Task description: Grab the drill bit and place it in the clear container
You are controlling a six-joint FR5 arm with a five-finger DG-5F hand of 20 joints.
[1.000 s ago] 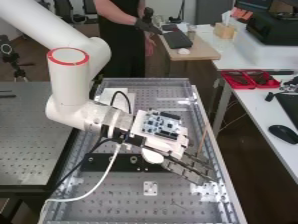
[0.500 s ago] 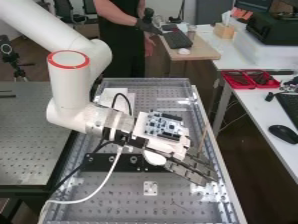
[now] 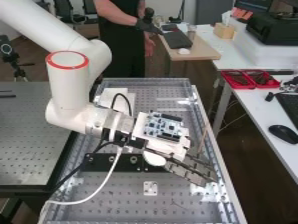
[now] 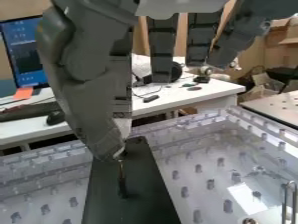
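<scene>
hand (image 3: 191, 172) has nudged slightly toward the high view's right and lower edges over the worktop (image 3: 120, 202), then all but stopped. it's pinching the drill bit (image 4: 122, 172) thumb-to-finger, bit near upright, lower end at the black plate (image 4: 149, 205), can't tell if they touch. looks to me like the grasp is settling, so your next move is a straight lift, then the carry to the clear container.
</scene>
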